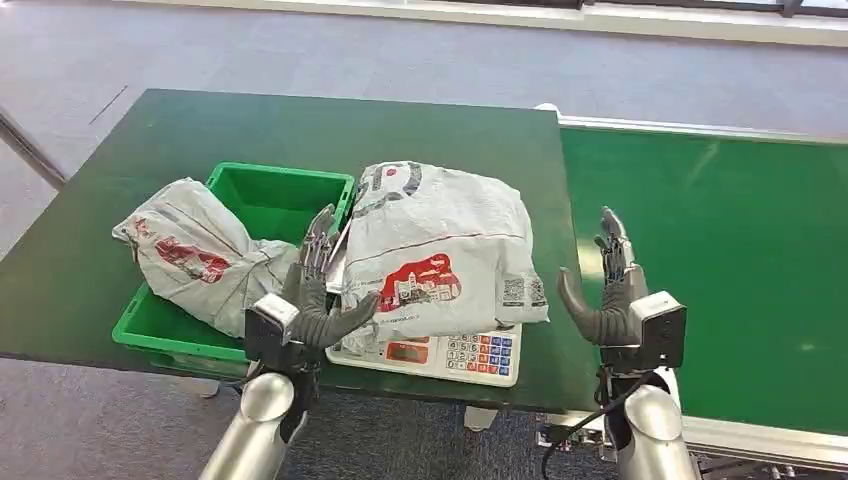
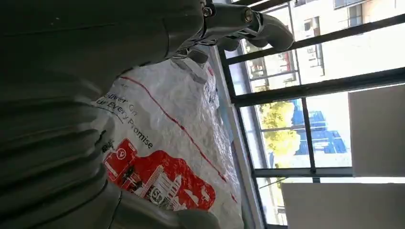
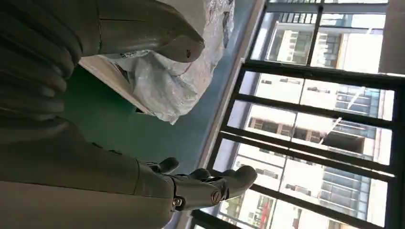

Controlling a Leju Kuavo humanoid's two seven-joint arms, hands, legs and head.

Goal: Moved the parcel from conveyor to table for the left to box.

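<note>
A white plastic parcel (image 1: 440, 250) with red print lies on a white scale (image 1: 455, 355) at the table's near edge. In the left wrist view the same parcel (image 2: 167, 152) fills the space in front of the palm. My left hand (image 1: 318, 290) stands open against the parcel's left side, thumb in front of its near left corner. To the parcel's right, my right hand (image 1: 612, 290) is open and apart from it, over the seam between table and conveyor. The right wrist view shows the parcel (image 3: 176, 81) beyond the thumb. A second white parcel (image 1: 195, 255) lies in the green box (image 1: 270, 195).
The dark green table (image 1: 300, 130) carries the box and the scale. The green conveyor belt (image 1: 720, 260) runs along the right, with bare belt beside my right hand. Grey floor lies beyond the table's far and left edges.
</note>
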